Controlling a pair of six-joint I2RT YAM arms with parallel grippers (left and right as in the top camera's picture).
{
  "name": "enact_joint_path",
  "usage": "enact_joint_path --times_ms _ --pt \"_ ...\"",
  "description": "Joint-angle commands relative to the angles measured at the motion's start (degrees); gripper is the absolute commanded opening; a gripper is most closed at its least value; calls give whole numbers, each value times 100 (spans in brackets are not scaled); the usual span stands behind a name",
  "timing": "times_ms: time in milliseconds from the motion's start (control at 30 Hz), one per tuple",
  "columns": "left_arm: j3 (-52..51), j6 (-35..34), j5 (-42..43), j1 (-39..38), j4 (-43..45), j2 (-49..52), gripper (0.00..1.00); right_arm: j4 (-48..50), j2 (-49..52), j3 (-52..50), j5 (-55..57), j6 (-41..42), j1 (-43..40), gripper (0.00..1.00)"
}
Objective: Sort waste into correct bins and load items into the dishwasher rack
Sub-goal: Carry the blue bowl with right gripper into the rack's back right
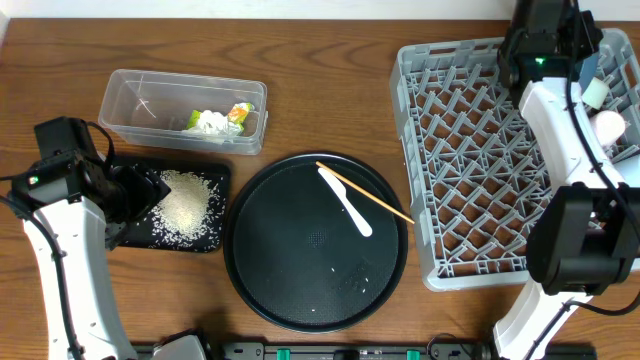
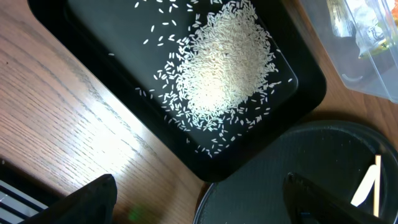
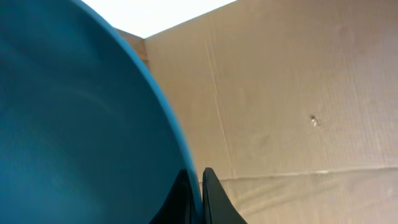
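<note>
My left gripper (image 2: 205,202) is open and empty, high over the left part of the shallow black tray (image 1: 218,178), which holds the heap of rice (image 1: 185,205). The clear tub (image 1: 140,100) holds the tissue (image 1: 208,121) and the yellow-green wrapper (image 1: 238,113). My right gripper (image 3: 200,193) is shut on the rim of the blue plate (image 3: 74,124), held over the far right of the grey dishwasher rack (image 1: 408,150). Two pale cups (image 1: 608,124) sit in the rack. The white spoon (image 1: 345,200) and a chopstick (image 1: 368,193) lie on the round black tray (image 1: 290,290). The green bowl is out of view.
A few stray rice grains lie on the round tray's near part. In the left wrist view the rice (image 2: 224,62) fills the black tray's middle, with the round tray's edge (image 2: 298,162) and the tub's corner (image 2: 367,56) close by. A cardboard wall stands behind the rack.
</note>
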Motion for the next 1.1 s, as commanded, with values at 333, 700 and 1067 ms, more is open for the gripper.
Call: enact_joint_path --times_ms 333,700,1067 --pt "-37 31 -72 31 -31 20 86 494 20 -225 225 -59 328 1" --pt "-37 31 -72 31 -31 20 86 111 20 -225 175 289 590 1" --pt "-37 31 -72 31 -24 20 86 -1008 20 -225 116 931 577 1"
